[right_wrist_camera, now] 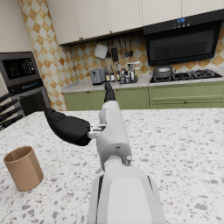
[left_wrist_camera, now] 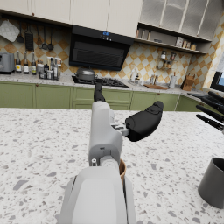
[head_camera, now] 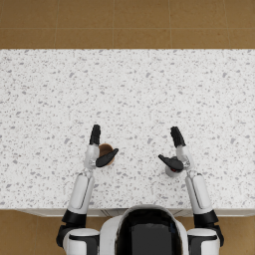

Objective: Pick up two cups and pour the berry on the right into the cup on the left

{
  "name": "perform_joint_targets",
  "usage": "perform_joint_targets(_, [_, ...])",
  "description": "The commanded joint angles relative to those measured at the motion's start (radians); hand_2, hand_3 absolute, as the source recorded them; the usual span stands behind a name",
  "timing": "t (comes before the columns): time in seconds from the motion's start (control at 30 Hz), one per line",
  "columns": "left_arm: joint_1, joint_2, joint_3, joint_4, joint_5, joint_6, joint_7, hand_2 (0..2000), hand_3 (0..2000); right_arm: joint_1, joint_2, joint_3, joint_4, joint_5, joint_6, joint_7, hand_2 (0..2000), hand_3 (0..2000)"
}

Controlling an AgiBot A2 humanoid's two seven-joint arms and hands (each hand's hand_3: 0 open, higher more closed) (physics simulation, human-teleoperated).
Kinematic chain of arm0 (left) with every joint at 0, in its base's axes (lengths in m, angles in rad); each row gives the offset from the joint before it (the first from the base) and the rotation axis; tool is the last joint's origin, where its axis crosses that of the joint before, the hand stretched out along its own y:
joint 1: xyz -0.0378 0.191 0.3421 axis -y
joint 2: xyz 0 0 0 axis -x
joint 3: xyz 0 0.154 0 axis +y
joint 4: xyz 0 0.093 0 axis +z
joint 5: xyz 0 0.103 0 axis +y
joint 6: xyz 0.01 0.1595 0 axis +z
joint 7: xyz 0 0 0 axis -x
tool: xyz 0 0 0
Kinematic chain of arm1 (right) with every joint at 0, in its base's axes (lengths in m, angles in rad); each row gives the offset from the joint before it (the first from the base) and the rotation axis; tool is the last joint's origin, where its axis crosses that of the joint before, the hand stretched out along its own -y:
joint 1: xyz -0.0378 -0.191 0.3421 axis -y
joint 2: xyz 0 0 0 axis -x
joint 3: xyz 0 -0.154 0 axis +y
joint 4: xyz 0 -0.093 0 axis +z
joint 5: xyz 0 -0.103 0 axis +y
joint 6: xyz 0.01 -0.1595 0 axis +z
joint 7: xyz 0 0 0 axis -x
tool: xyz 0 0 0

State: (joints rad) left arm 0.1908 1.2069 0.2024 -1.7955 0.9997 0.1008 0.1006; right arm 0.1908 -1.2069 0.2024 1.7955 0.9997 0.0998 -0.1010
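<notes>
The speckled white counter (head_camera: pixel 129 84) fills most of the head view, with brown tiled floor (head_camera: pixel 124 22) beyond its far edge. Both wrist views show a kitchen behind it: green lower cabinets (left_wrist_camera: pixel 39 96), a black range hood (left_wrist_camera: pixel 100 50) over a hob with a pot (left_wrist_camera: pixel 85 73), and a row of bottles (left_wrist_camera: pixel 33 65) against the checkered backsplash. The two white arms reach forward over the near part of the counter. The left robot hand (head_camera: pixel 98 148) hovers with its fingers apart, dark fingers pointing ahead and the thumb angled inward over the brown cup (head_camera: pixel 105 152); it holds nothing, and the cup stands upright on the counter just beside it, on its inner side. In the left wrist view only a sliver of that cup's rim shows behind the forearm. The right robot hand (head_camera: pixel 175 150) is likewise spread and empty, its thumb reaching inward over the grey cup (head_camera: pixel 173 171), which stands upright on the counter close under the wrist. The two cups are well apart, brown on the left, grey on the right. The grey cup appears at the edge of the left wrist view as a dark cylinder. The berry cannot be made out in any view.
</notes>
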Motion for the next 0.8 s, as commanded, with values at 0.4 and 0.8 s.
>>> perform_joint_targets(0.4, [0.0, 0.0, 0.0, 0.0, 0.0, 0.0, 0.0, 0, 0, 0.0, 0.0, 0.0, 0.0, 0.0, 0.0, 0.0, 0, 0])
perform_joint_targets(0.8, [-0.042, -0.005, -0.014, 0.013, 0.0, -0.082, -0.082, 0, 0, -0.068, 0.016, -0.035, 0.035, 0.0, -0.081, 0.082, 0, 0])
